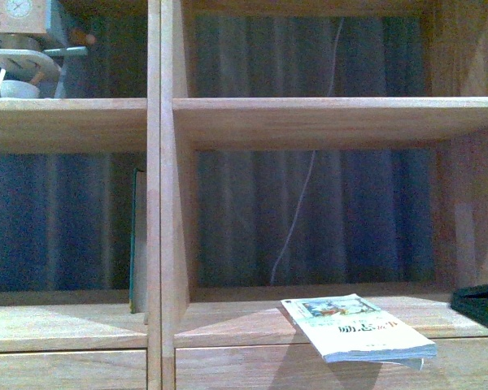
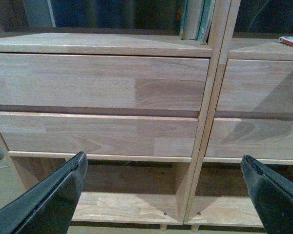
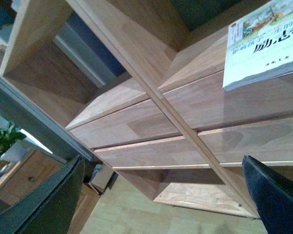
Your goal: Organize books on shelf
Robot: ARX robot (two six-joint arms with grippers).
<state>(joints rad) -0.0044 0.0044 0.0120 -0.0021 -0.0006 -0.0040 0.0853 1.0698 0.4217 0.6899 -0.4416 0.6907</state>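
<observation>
Green book (image 1: 137,240) upright in shelf (image 1: 325,122), left bay: done. White book (image 1: 358,327) flat, overhanging edge: left to do. Left pincer (image 2: 163,158), right pincer (image 3: 162,158) wide apart, empty.

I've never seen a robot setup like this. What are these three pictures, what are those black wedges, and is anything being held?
It's a two-armed robot facing a light-wood shelf. One picture comes from a camera on its body; the other two from cameras on each wrist. The black wedges are gripper fingers: left gripper and right gripper both gape open, holding nothing. A white paperback lies flat, overhanging the shelf edge; a dark green book stands upright beside the divider.
</observation>
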